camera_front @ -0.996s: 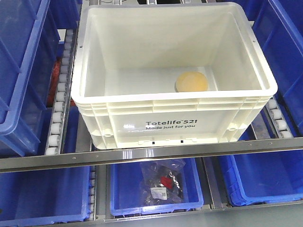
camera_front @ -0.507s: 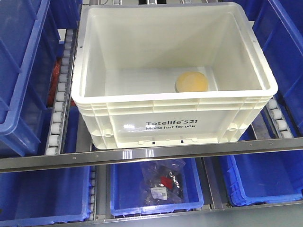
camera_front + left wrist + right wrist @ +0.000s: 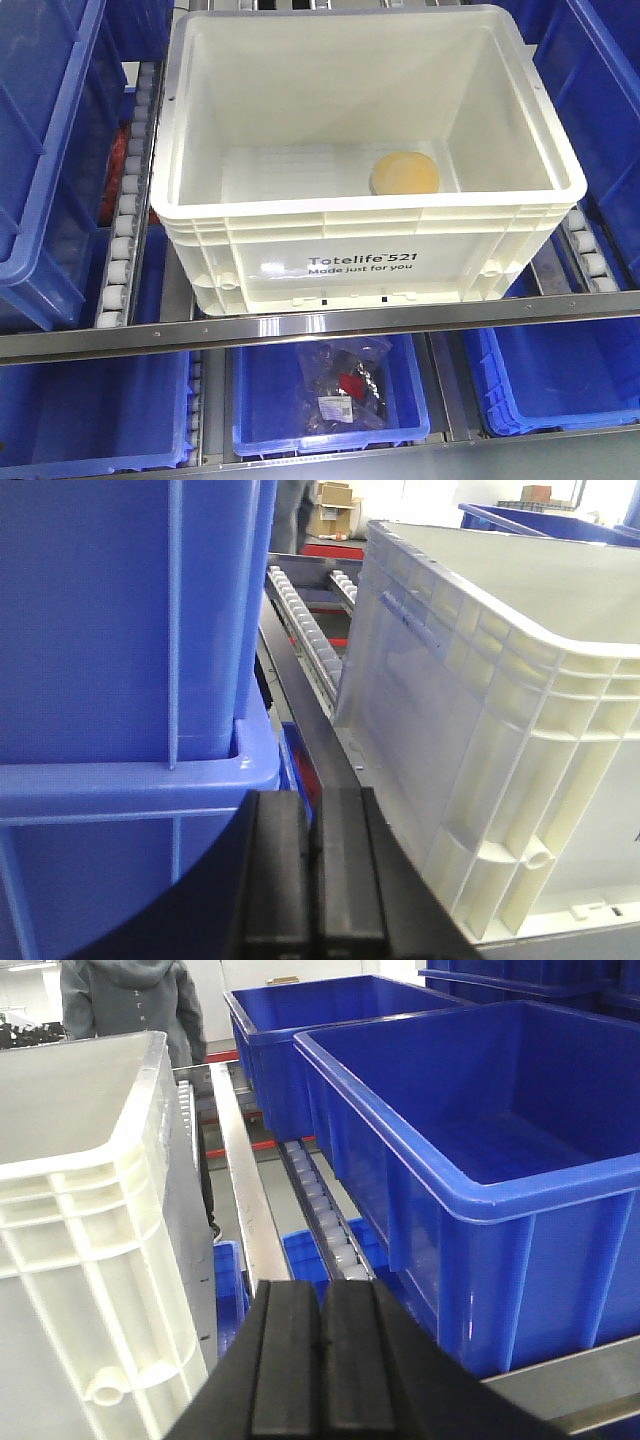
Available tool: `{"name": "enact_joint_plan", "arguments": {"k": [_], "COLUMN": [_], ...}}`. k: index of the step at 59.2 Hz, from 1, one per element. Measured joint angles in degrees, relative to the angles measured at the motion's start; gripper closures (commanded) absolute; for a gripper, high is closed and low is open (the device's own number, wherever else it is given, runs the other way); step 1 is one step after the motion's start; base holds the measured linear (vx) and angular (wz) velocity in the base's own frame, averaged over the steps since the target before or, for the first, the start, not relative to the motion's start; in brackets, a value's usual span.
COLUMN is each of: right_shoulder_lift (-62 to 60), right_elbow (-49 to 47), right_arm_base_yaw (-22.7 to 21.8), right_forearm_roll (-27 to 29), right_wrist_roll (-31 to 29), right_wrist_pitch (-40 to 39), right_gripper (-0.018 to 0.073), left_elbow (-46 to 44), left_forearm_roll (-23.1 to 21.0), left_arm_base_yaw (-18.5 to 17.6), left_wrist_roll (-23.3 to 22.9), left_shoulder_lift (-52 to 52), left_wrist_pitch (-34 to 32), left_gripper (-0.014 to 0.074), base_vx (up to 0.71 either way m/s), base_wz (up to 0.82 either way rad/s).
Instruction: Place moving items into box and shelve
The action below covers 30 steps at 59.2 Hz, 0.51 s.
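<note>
The white box [image 3: 370, 255], printed "Totelife 521", rests on the shelf's roller lanes. One pale yellow-tan moving item [image 3: 405, 174] lies on its floor toward the right. Neither gripper appears in the front view. In the left wrist view my left gripper [image 3: 318, 802] is shut with nothing in it, low beside the box's left wall [image 3: 470, 710]. My right gripper [image 3: 321, 1292] is shut and empty as well, just off the box's right wall [image 3: 90, 1210].
Blue bins flank the box: one to the left [image 3: 40, 160], [image 3: 120, 650], others to the right [image 3: 600, 110], [image 3: 470, 1150]. A metal shelf rail [image 3: 320, 325] runs across in front. Below, a blue bin [image 3: 330, 395] holds a bagged item. A person [image 3: 130, 1000] stands behind.
The box has stayed in place on the rollers. The moving item stays in the same spot inside it.
</note>
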Motion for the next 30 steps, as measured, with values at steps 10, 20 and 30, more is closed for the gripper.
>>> {"name": "enact_joint_plan", "arguments": {"k": [10, 20, 30], "right_shoulder_lift": [0.0, 0.0, 0.0], "right_elbow": [0.0, 0.0, 0.0], "right_arm_base_yaw": [0.0, 0.0, 0.0], "right_forearm_roll": [0.0, 0.0, 0.0], "right_wrist_roll": [0.0, 0.0, 0.0], "right_wrist_pitch": [0.0, 0.0, 0.0], "right_gripper": [0.0566, 0.0566, 0.0566], "left_elbow": [0.0, 0.0, 0.0], "left_forearm_roll": [0.0, 0.0, 0.0], "left_arm_base_yaw": [0.0, 0.0, 0.0], "left_wrist_roll": [0.0, 0.0, 0.0], "left_shoulder_lift": [0.0, 0.0, 0.0], "left_wrist_pitch": [0.0, 0.0, 0.0], "left_gripper": [0.0603, 0.0603, 0.0603], "base_vx": [0.0, 0.0, 0.0], "base_wz": [0.0, 0.0, 0.0]}}
